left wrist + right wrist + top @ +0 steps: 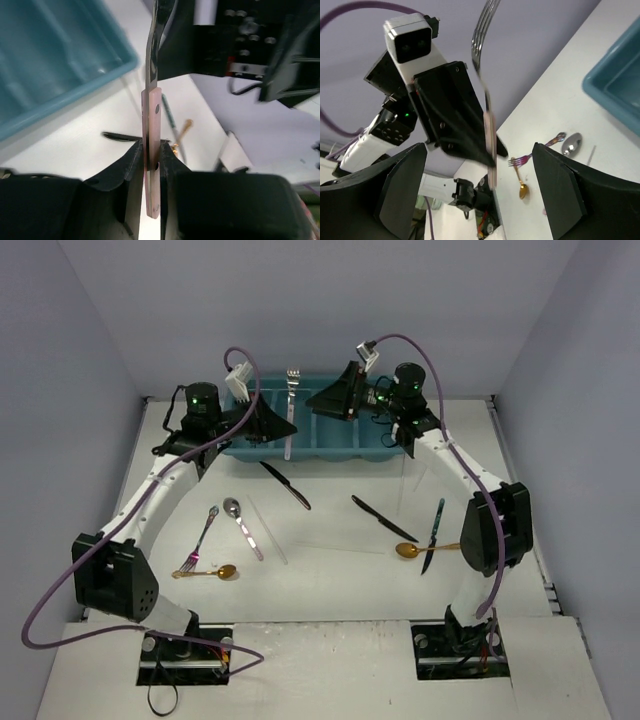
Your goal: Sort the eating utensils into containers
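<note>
A fork [291, 405] with silver tines and a pinkish handle hangs upright over the teal tray [335, 440] of containers. My left gripper [288, 428] is shut on its handle [153, 125], low on the shaft, with the tines pointing up. My right gripper [316, 400] faces it from the right and stands open, its fingers spread wide on either side of the fork [489, 135] without touching it. In the left wrist view the tray [50, 65] lies at upper left, its compartments showing nothing inside.
On the table lie three black knives [286, 485] [384, 518] [433, 535], a gold spoon [410, 550], a silver spoon [236, 515], a purple fork [200, 540], another gold spoon [215, 572] and several thin pale sticks [268, 530].
</note>
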